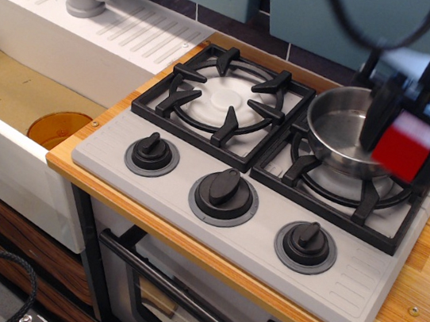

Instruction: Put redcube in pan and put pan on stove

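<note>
Redcube (405, 145) was clamped in my fingers (399, 131), hanging over the right edge of the pan (349, 133), which already sat on the stove (201, 147)'s right burner. I figured I should centre over the bowl, drop lower, then let go.

From my feed the pan (344, 139) looks like polished steel, mirror-bright inside. The redcube (406, 146) has a smooth, flat-coloured face, plastic-like. The stove (190, 225) body is matt grey plastic with fine ridges, its grates (225, 98) dull black and knobs (225, 192) slightly glossy. The table (419, 306) is varnished pale wood; the sink (97, 28) is matt white.
</note>
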Available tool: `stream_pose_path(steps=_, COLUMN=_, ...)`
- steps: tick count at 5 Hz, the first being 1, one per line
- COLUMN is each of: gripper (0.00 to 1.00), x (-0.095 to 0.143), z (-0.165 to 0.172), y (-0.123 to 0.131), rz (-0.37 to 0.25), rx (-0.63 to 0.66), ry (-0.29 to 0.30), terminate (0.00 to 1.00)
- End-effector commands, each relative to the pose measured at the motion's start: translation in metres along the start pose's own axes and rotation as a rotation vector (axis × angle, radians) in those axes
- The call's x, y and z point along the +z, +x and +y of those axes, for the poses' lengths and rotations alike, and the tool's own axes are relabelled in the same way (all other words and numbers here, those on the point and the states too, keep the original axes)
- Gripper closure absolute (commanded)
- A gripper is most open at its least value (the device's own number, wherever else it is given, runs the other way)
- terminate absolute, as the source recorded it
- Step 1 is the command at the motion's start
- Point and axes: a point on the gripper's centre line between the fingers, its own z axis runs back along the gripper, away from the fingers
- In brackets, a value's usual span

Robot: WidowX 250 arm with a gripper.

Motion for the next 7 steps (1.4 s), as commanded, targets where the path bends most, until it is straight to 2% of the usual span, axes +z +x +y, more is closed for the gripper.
stream_pose_path(steps=1, gripper=1.0, x=0.004, z=0.014, y=0.056, rz=-0.06, rx=-0.06, ry=-0.044, terminate=0.0)
stream_pose_path(steps=2, gripper=1.0, x=-0.005, z=0.02, y=0.07, rz=-0.072, rx=-0.085, ry=-0.063, terminate=0.0)
stream_pose_path(steps=5, gripper=1.0, x=-0.018, z=0.021, y=0.081, rz=-0.101, rx=-0.115, ry=-0.064, terminate=0.0)
stream_pose_path(steps=6, gripper=0.0, x=-0.02, z=0.021, y=0.081, rz=-0.106, rx=-0.146, ry=-0.071, terminate=0.0)
stream_pose_path(steps=7, gripper=0.0, x=-0.016, z=0.017, y=0.079, rz=-0.098, rx=-0.138, ry=-0.068, terminate=0.0)
